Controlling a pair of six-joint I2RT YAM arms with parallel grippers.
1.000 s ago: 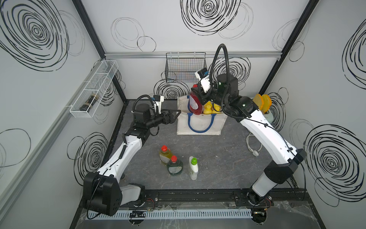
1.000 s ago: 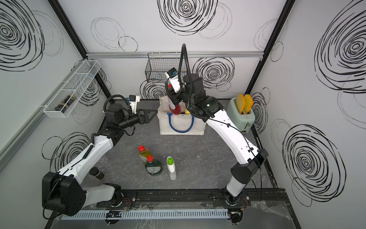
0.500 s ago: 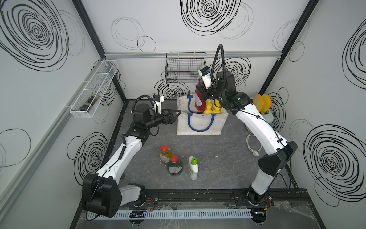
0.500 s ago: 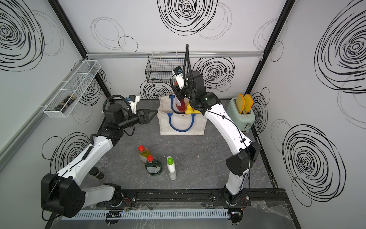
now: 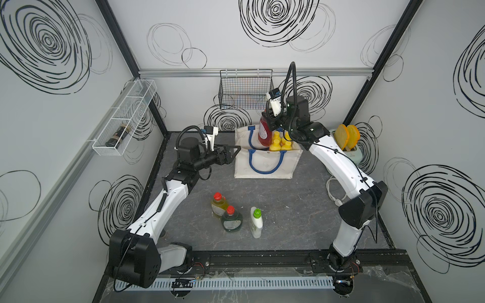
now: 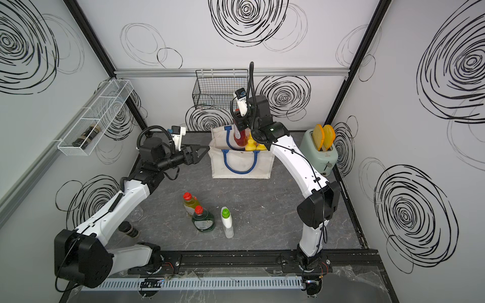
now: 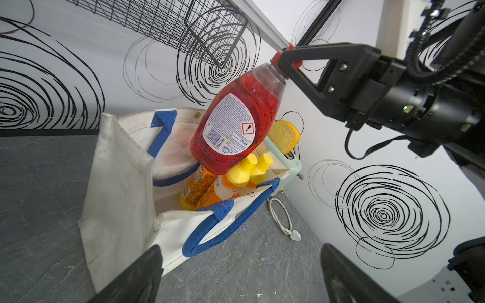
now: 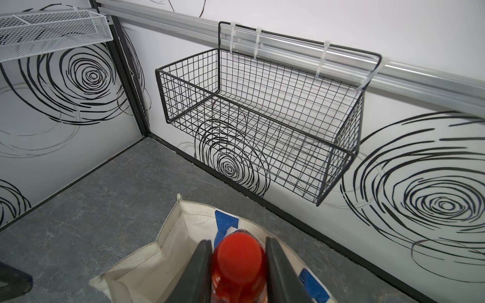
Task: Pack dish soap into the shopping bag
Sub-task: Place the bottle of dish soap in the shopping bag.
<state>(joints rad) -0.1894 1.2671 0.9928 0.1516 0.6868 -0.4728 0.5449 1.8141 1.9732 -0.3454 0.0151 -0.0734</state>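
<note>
Top views: grey marbled tabletop (image 5: 288, 210), swirl-marked walls (image 5: 223, 34).

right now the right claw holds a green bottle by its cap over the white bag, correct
Not quite. The right claw holds a red bottle, not a green one, as the left wrist view shows. It does hold it by its cap over the white bag.
</note>
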